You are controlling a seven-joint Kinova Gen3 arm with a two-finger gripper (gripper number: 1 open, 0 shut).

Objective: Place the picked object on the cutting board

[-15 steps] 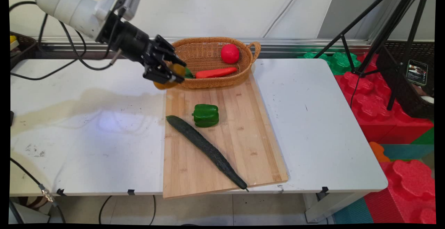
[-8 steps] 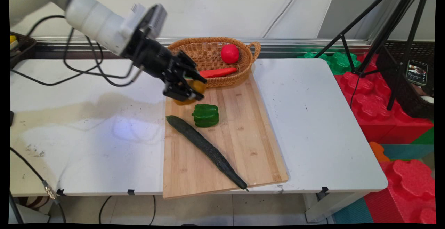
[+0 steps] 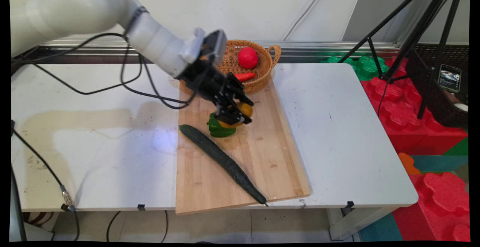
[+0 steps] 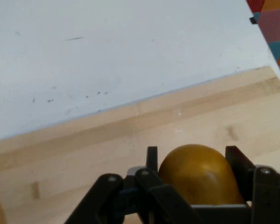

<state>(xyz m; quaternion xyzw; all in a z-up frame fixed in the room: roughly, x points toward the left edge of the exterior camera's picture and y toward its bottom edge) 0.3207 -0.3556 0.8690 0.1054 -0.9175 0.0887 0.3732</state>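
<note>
A white, rounded arm is observed, terminated by a black two-finger gripper of jointed linkage, with black cables attached.

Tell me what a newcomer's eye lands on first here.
The black gripper gripping a yellow-orange fruit above the wooden cutting board, right over the green bell pepper. Next, the long dark cucumber lying diagonally across the board, and the wicker basket behind, holding a red ball-like fruit.

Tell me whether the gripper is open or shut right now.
Shut on the yellow fruit. The hand view shows the gripper with a finger on each side of it, held above the cutting board.
</note>
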